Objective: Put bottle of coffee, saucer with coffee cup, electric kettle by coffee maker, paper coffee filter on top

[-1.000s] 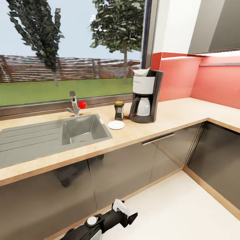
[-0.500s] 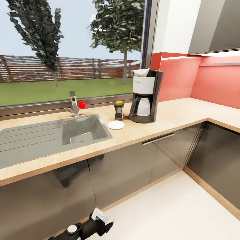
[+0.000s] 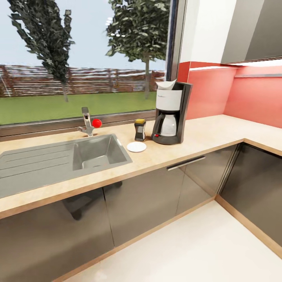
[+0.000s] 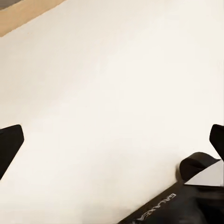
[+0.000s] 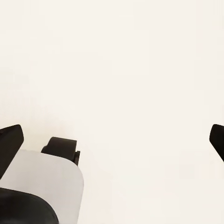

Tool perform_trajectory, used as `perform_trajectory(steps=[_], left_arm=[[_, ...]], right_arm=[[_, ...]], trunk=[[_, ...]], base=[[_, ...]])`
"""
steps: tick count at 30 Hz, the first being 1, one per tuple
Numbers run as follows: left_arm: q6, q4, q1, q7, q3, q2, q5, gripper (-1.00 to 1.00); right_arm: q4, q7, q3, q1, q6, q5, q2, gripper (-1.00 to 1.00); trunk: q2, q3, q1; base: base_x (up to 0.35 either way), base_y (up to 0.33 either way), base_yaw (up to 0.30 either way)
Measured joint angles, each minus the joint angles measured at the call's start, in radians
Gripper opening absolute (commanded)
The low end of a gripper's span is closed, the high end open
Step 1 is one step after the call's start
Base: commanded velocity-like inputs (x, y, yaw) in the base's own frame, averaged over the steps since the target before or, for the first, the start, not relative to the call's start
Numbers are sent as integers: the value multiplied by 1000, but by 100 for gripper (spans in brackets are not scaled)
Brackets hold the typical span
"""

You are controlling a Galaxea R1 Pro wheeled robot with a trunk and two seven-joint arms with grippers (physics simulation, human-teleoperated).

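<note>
Still cupless, saucer (image 3: 136, 147) at coffee maker's (image 3: 170, 113) eight o'clock; both my grippers (image 4: 112, 140) (image 5: 112, 140) wide, empty; misplacing risks knocking bottle of coffee (image 3: 140, 130).

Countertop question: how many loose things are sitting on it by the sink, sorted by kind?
Coffee maker: 1
Paper filter on top of it: 1
Coffee jar: 1
Saucer: 1
Total: 4, all on the countertop.
</note>
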Motion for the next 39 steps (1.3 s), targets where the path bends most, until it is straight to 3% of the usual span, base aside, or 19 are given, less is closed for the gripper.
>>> perform_trajectory(steps=[2,5,6,12,15,18,19,26,39], left_arm=[[-3,23,49,-83,112,23,0,100],[-12,72,68,-140,189,30,-1,100],[-15,108,73,-158,209,31,-1,100],[-19,197,89,-240,249,31,0,100],[-20,211,102,-263,298,26,0,100],[-19,218,118,-275,368,6,0,100],[-18,219,123,-278,387,-17,-1,100],[-15,219,124,-271,398,-25,0,100],[-14,219,125,-270,401,-24,0,100]], right_arm=[[0,0,0,0,0,0,0,100],[0,0,0,0,0,0,0,100],[0,0,0,0,0,0,0,100],[0,0,-1,0,0,0,0,100],[-1,0,-2,0,-1,0,0,100],[-2,0,-3,-1,-1,0,1,100],[-2,0,-2,-1,-1,0,0,100],[-1,0,-1,-2,-2,0,4,100],[-1,-3,-2,-2,-2,0,6,100]], trunk=[[0,0,0],[0,0,0],[0,0,0],[0,0,0],[0,0,0],[0,0,0],[0,0,0],[0,0,0],[0,0,0]], base=[[0,0,0],[0,0,0],[0,0,0],[0,0,0],[0,0,0],[0,0,0],[0,0,0],[0,-75,17],[-8,5,256]])
